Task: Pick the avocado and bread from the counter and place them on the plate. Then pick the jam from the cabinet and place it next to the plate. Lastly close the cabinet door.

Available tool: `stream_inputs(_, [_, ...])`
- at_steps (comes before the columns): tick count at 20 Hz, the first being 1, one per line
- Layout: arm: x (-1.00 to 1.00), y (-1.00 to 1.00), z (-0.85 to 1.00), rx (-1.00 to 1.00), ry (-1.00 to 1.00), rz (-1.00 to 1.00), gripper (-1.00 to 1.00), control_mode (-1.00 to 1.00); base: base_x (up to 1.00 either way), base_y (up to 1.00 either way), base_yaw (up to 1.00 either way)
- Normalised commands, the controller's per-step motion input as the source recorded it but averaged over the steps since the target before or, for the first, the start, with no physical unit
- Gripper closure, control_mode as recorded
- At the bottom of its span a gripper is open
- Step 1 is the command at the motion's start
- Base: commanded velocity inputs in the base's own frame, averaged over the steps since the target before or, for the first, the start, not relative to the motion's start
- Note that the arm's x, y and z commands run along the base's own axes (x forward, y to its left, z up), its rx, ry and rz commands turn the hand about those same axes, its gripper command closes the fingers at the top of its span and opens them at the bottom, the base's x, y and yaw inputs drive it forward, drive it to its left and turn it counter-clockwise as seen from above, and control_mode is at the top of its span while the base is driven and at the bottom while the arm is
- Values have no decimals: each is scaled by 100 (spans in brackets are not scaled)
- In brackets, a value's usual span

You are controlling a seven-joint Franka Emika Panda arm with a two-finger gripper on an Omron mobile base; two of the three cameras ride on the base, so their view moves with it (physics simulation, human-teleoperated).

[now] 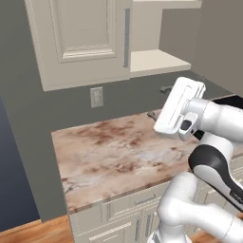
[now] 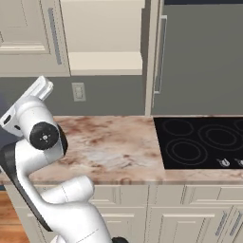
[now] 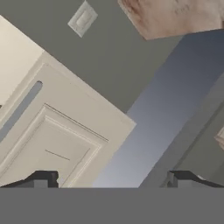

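My gripper [image 3: 113,179] is open with nothing between its fingertips [image 3: 41,178]. It hangs above the counter [image 1: 109,152] and faces the wall. In the left base view the gripper [image 1: 159,101] sits just below the cabinet [image 1: 85,42]. The cabinet's left door [image 3: 57,144] is shut, with its grey bar handle [image 1: 126,38] alongside. Beside it the open compartment [image 2: 104,61] has a bare shelf. The open cabinet door [image 2: 151,61] stands edge-on, swung out over the counter. The avocado, bread, plate and jam are out of view.
A wall outlet [image 1: 97,97] sits under the cabinet. A black cooktop [image 2: 204,142] is set into the counter at the right. Cream drawers [image 2: 190,194] run below the counter's front edge. Left of the counter there is open floor [image 1: 28,232].
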Motion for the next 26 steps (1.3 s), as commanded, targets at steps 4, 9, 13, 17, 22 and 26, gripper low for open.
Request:
stream_inputs(4, [-31,-75,0,12,-3,0,-100,-100,0,0,0])
stream_inputs(9, [-43,-88,0,10,-5,0,-100,-100,0,0,0])
stream_inputs(13, [-48,-79,0,7,-6,0,-100,-100,0,0,0])
stream_inputs(17, [-44,-66,0,1,-10,0,-100,-100,0,0,0])
stream_inputs(22, [-30,-63,-5,0,-10,0,-100,-100,0,0,0])
stream_inputs(26, [-8,-64,-21,0,-6,0,-100,-100,0,0,0])
